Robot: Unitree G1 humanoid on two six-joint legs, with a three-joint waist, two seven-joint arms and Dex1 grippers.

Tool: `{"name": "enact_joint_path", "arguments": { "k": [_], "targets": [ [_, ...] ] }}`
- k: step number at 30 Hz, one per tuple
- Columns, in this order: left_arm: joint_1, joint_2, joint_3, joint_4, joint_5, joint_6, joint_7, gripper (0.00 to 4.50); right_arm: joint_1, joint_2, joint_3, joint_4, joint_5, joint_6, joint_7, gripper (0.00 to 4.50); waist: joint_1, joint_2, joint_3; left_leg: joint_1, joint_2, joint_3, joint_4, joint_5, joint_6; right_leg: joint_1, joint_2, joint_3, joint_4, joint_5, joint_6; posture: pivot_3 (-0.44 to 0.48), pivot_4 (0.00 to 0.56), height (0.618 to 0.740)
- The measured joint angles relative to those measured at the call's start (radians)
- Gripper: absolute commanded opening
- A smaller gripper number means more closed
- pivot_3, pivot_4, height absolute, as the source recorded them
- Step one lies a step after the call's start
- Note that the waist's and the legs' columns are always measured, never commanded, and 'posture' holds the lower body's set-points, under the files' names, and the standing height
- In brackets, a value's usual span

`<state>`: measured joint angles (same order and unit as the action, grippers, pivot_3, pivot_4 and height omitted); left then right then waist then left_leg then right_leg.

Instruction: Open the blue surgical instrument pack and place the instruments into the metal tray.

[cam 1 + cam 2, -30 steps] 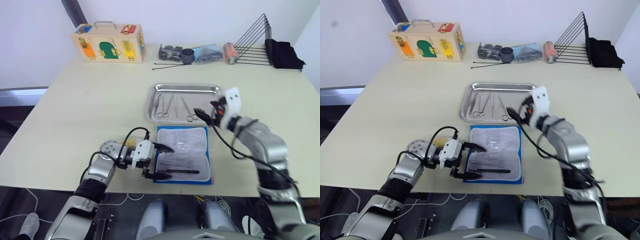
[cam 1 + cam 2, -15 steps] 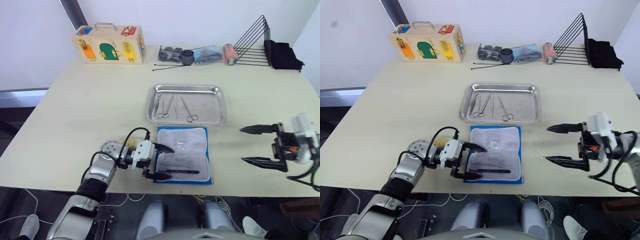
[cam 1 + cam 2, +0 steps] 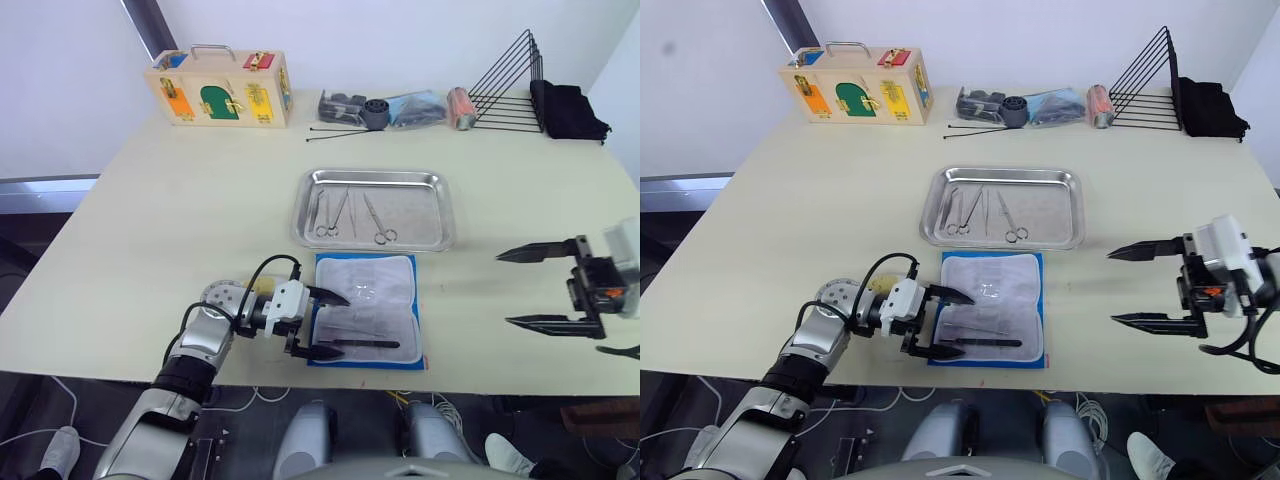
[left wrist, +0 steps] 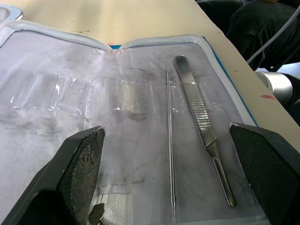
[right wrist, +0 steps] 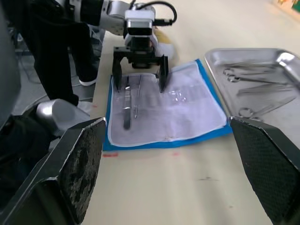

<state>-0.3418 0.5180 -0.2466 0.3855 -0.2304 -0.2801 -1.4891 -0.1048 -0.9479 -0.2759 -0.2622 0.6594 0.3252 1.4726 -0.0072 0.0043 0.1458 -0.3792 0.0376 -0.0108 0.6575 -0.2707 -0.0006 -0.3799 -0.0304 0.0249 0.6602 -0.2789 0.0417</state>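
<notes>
The blue surgical instrument pack (image 3: pixel 367 308) lies open near the table's front edge, pale lining up. Two instruments rest in it: a flat-handled tool (image 4: pixel 201 122) and a thin probe (image 4: pixel 169 140). My left gripper (image 3: pixel 335 325) is open at the pack's left edge, its fingers straddling those two tools without touching them. The metal tray (image 3: pixel 420 215) sits just behind the pack and holds several instruments, two of them scissor-like. My right gripper (image 3: pixel 505 289) is open and empty above the table, well to the right of the pack and tray.
A wooden latch box (image 3: pixel 218 87) stands at the back left. Small clutter (image 3: pixel 385 107), long black sticks (image 3: pixel 335 130), a black wire rack (image 3: pixel 510 85) and a black cloth (image 3: pixel 568 108) line the back edge. A pale yellow rounded object (image 3: pixel 218 296) lies beside my left wrist.
My right gripper has pulled away from over the tray and swung out to the right side of the table, still open. The left gripper has not moved.
</notes>
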Motion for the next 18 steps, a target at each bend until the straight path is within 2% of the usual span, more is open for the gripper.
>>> {"name": "enact_joint_path", "arguments": {
  "k": [11, 18],
  "targets": [
    [-0.006, 0.0, 0.0, 0.006, 0.0, -0.002, -0.009, 4.5, -0.047, 0.286, 0.392, -0.029, -0.331, -0.114, -0.295, 4.4, 0.0, 0.004, -0.002, 0.0, 0.0, -0.001, 0.0, 0.0, 0.0, 0.0, 0.001, 0.0, 0.0, 0.0, 0.0, 0.0, 0.15, 0.74],
    [0.005, 0.006, 0.001, -0.006, 0.0, 0.008, -0.009, 4.5, -0.057, 0.369, 0.517, 0.052, -0.448, -0.161, -0.37, 4.4, -0.002, 0.004, -0.003, 0.0, 0.0, -0.001, 0.0, 0.0, 0.0, 0.0, 0.001, 0.0, 0.001, 0.0, 0.0, 0.0, 0.15, 0.74]
  ]
}}
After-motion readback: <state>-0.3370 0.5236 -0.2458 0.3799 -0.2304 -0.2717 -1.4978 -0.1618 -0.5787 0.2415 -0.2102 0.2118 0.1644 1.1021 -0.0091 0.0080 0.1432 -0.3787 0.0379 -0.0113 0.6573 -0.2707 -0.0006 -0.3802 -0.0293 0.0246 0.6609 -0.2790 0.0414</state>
